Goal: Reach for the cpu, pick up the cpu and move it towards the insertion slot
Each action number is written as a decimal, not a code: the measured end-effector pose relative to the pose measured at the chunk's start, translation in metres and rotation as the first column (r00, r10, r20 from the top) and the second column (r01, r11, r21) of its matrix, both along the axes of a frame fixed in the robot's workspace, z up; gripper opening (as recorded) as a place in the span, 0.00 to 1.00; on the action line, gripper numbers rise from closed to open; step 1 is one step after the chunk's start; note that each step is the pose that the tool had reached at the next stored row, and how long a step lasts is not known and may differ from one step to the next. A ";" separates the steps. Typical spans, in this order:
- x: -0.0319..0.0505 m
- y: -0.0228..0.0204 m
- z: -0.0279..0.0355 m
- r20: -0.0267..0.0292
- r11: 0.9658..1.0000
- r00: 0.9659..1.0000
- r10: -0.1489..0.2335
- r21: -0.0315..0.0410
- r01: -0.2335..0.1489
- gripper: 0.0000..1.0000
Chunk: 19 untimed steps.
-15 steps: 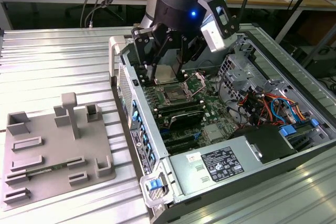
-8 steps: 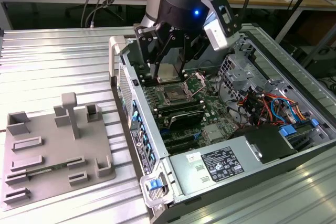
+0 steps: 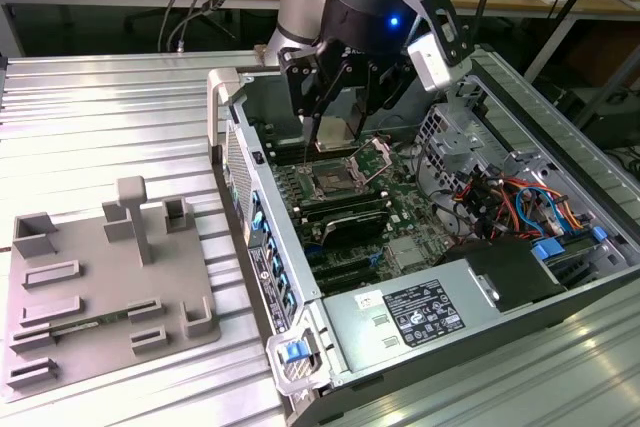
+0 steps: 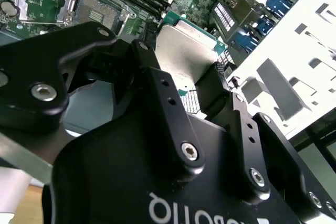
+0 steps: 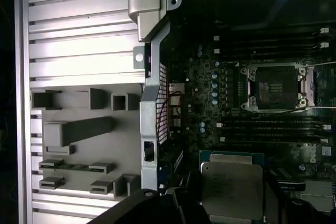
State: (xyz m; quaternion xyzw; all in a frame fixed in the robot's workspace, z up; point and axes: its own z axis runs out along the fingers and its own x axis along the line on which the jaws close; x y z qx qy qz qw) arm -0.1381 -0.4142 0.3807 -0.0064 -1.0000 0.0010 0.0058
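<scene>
The claw [image 4: 202, 80] is clamped on the cpu [image 4: 185, 51], holding it above the motherboard, the insertion slot [image 3: 331, 185] sitting at about six o'clock from it in the exterior view. Risk as I see it: a tilted chip could snag the slot's steel frame.

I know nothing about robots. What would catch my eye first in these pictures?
Most striking is the black gripper hanging inside the open computer case, shut on the cpu, a silvery square chip held above the green board. Close by lies the insertion slot, its steel frame open. Beside the case, at the exterior view's left, sits a grey holder tray.
</scene>
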 end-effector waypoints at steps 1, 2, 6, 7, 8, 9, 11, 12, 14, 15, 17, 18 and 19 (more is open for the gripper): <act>0.0015 0.0001 -0.0001 0.000 1.000 1.000 0.000 0.000 0.000 0.55; 0.0026 0.0001 -0.0001 0.000 1.000 1.000 0.000 0.000 0.000 0.55; 0.0056 0.0016 -0.0004 0.000 1.000 1.000 0.000 -0.002 0.000 0.55; 0.0068 0.0021 -0.0006 0.000 1.000 1.000 0.000 -0.002 0.000 0.55; 0.0078 0.0024 -0.0008 0.000 1.000 1.000 0.000 -0.002 0.000 0.55; 0.0092 0.0027 -0.0010 0.000 1.000 1.000 0.000 -0.002 0.000 0.55; 0.0114 0.0036 -0.0015 0.000 1.000 1.000 0.000 -0.002 0.000 0.55; 0.0123 0.0037 -0.0017 0.000 1.000 1.000 0.000 -0.002 0.000 0.55; 0.0138 0.0042 -0.0021 0.000 1.000 1.000 0.000 -0.002 0.000 0.55; 0.0146 0.0043 -0.0022 0.000 1.000 1.000 0.000 -0.002 0.000 0.55; 0.0167 0.0046 -0.0025 0.000 1.000 1.000 0.000 -0.002 0.000 0.55; 0.0175 0.0047 -0.0027 0.000 1.000 1.000 0.000 -0.002 0.000 0.55; 0.0185 0.0048 -0.0028 0.000 1.000 1.000 0.000 -0.002 0.000 0.55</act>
